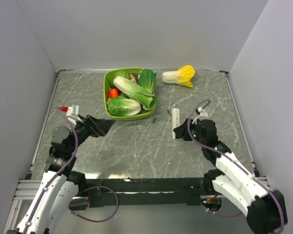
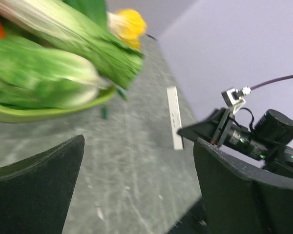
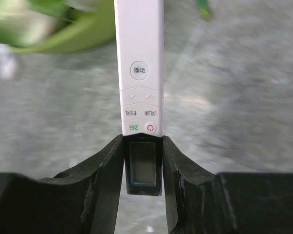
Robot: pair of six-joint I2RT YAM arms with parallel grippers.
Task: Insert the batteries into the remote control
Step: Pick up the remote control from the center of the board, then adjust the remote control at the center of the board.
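Note:
The remote control (image 1: pixel 176 122) is held above the table right of the green bowl, face up, white with a black display end; it also shows in the right wrist view (image 3: pixel 139 73) and the left wrist view (image 2: pixel 174 117). My right gripper (image 1: pixel 180 135) (image 3: pixel 142 144) is shut on its black near end, both fingers pressed to its sides. Two tiny green batteries lie on the table by the bowl, one (image 1: pixel 155 119) in front of its right corner and one (image 1: pixel 169 111) just left of the remote's far end. My left gripper (image 1: pixel 110 125) (image 2: pixel 139 146) is open and empty, near the bowl's front left.
The green bowl (image 1: pixel 106 83) holds leafy vegetables and a red item at the left side. A yellow-tipped cabbage (image 1: pixel 179 75) lies at the back right. Grey walls enclose the table on three sides.

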